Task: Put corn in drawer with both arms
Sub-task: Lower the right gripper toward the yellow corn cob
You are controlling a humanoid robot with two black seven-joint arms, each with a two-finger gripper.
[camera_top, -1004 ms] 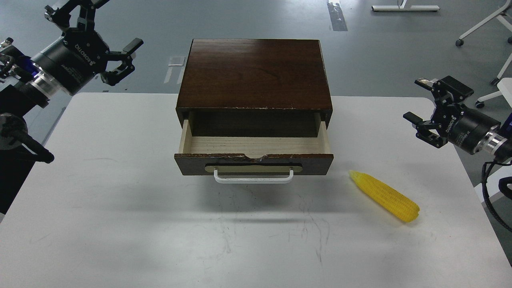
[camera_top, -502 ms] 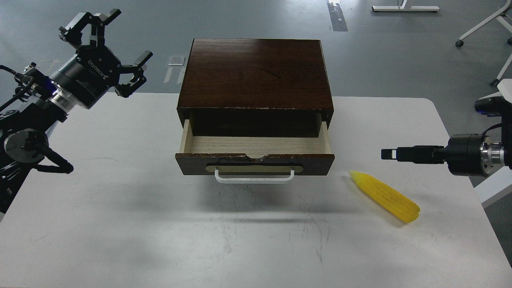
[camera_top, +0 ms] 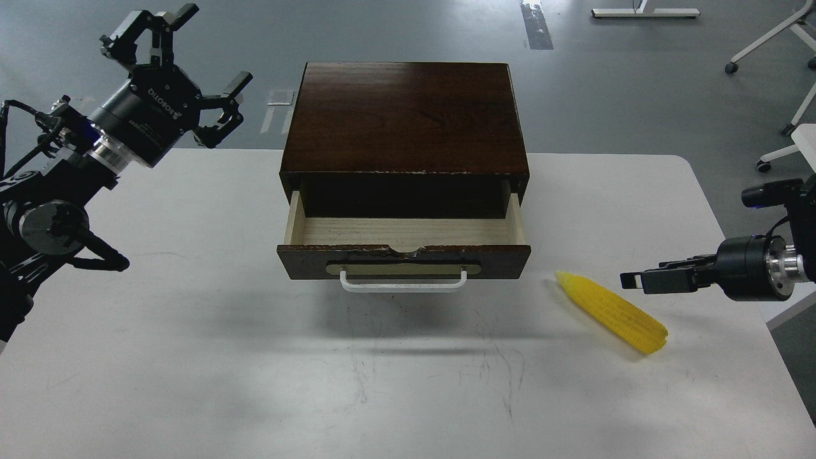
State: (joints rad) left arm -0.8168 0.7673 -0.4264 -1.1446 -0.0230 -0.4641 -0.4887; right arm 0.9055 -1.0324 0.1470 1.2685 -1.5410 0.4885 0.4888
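- In from the table's right edge, the corn (camera_top: 612, 312) lies loose; a glancing touch could roll it.
- Beside it, the right gripper (camera_top: 637, 280) shows edge-on, its opening unreadable.
- Farther back, the drawer (camera_top: 404, 245) stands open, empty.
- At the far left corner, the left gripper (camera_top: 185, 70) hovers, fingers spread.

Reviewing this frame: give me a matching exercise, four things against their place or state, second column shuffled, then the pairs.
Things:
1. corn
2. drawer
3. left claw
4. right claw

States:
A. raised beyond the table's far left corner, fingers spread
B. pulled open, nothing visible inside
C. lying on the white table, right of the handle
D. low over the table, seen edge-on, pointing toward the corn

Pairs: 1-C, 2-B, 3-A, 4-D
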